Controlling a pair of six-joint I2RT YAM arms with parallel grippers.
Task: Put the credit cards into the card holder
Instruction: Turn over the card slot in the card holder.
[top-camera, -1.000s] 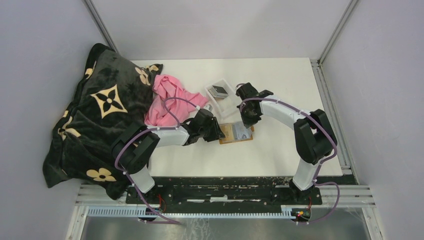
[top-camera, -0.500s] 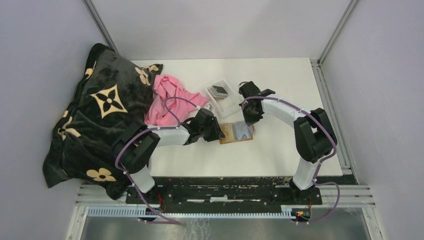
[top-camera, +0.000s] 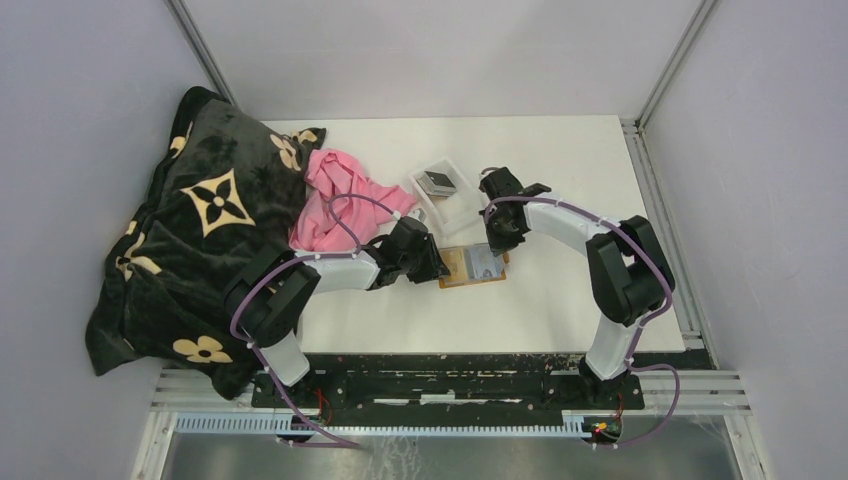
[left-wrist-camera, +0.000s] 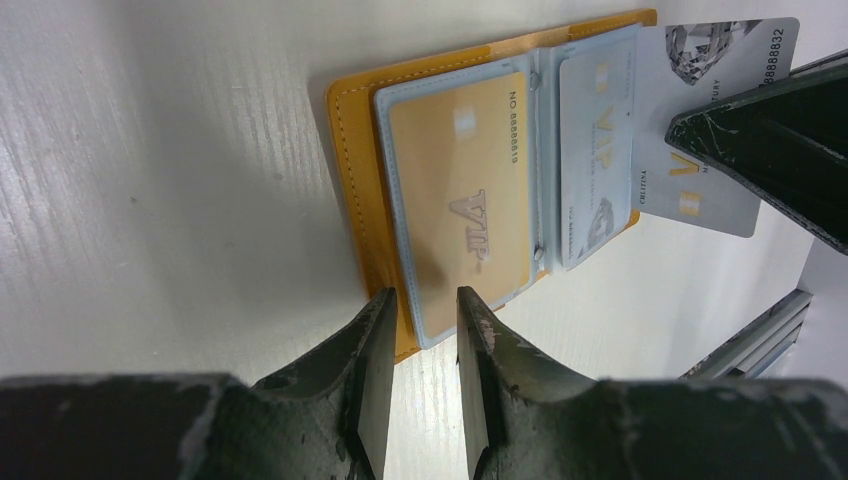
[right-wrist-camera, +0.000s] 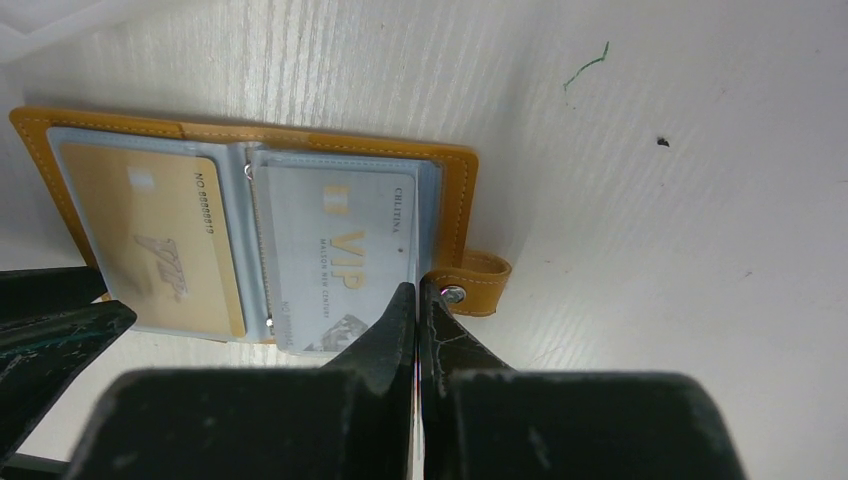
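— White surface; where's the card holder?
— Open flat, three o'clock of my left jaws, part-spread at its edge. My right jaws, pressed together, sit at the silver card's edge.

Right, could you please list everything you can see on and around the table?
table: one, white, under everything
blanket: one, black with cream flowers, heaped at the left
cloth: one, pink, beside the blanket
tray: one, clear, behind the card holder
dark cards: small stack, dark grey, in the tray
card holder: one, orange, open flat mid-table
gold card: one, gold, pocket nearer the left gripper
pocketed silver card: one, silver, other pocket
held silver card: one, silver, past the holder's right edge
left gripper: black, open, at the holder's edge
right gripper: black, shut on the held silver card
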